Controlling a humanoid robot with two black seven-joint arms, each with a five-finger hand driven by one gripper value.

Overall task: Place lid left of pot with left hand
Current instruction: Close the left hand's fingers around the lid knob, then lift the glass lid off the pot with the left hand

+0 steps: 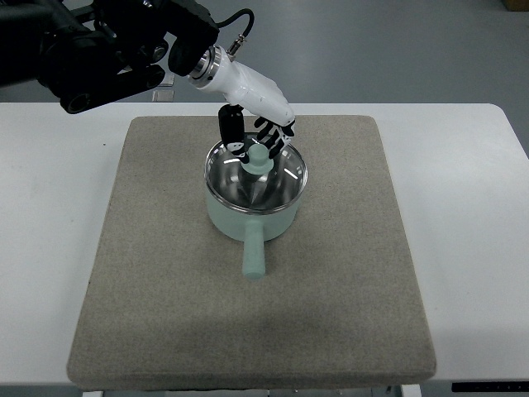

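Note:
A mint-green pot [251,217] with a straight handle pointing toward the near edge sits in the middle of the grey mat [165,289]. Its glass lid [285,178] with a metal rim and a mint knob [259,155] rests on top of the pot. My left hand [254,135], white with black fingers, reaches in from the upper left and hovers right at the knob. Its fingers [271,139] are spread around the knob's far side and the thumb hangs on the left. Whether they touch the knob I cannot tell.
The mat lies on a white table [471,215]. My black left arm [99,54] crosses the upper left corner. Bare mat shows to the left of the pot [157,207].

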